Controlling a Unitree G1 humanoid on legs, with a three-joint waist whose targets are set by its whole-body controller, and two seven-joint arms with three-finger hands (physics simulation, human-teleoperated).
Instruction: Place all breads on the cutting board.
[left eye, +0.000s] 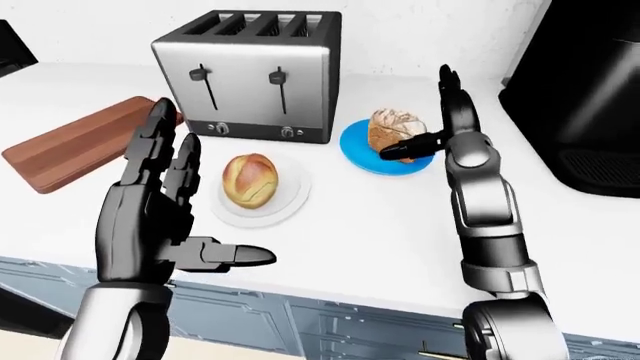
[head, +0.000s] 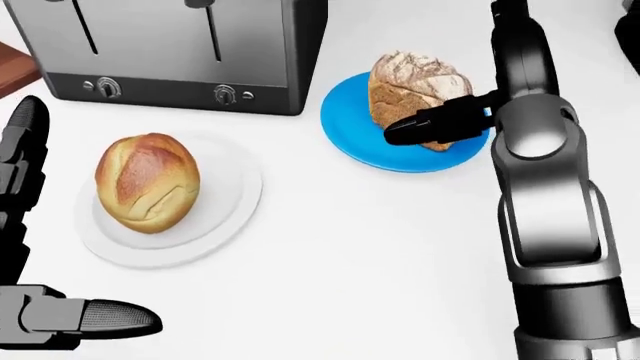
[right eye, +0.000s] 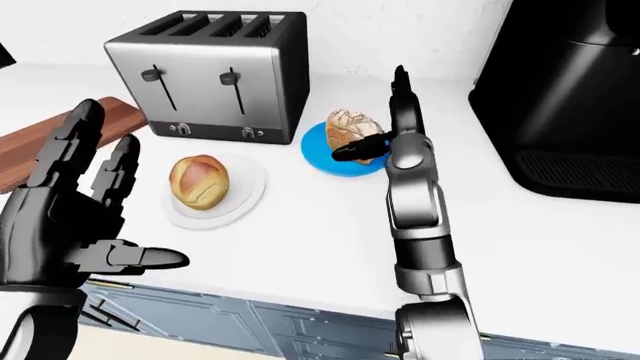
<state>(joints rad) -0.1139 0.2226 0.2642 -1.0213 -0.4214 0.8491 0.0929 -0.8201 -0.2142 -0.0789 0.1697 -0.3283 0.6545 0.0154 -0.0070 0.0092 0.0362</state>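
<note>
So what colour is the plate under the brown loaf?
Blue plate, clearest in the head view.

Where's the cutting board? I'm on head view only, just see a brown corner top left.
Observer: Left-eye view shows the whole cutting board, lying to the left of the toaster, with nothing on it.
Operator: Left hand, what's it doing? I only get fingertips.
Observer: The left hand is raised, open, fingers spread, holding nothing.
Operator: Anything right of the blue plate?
Observer: A big black appliance stands right of the blue plate, apart from it.
</note>
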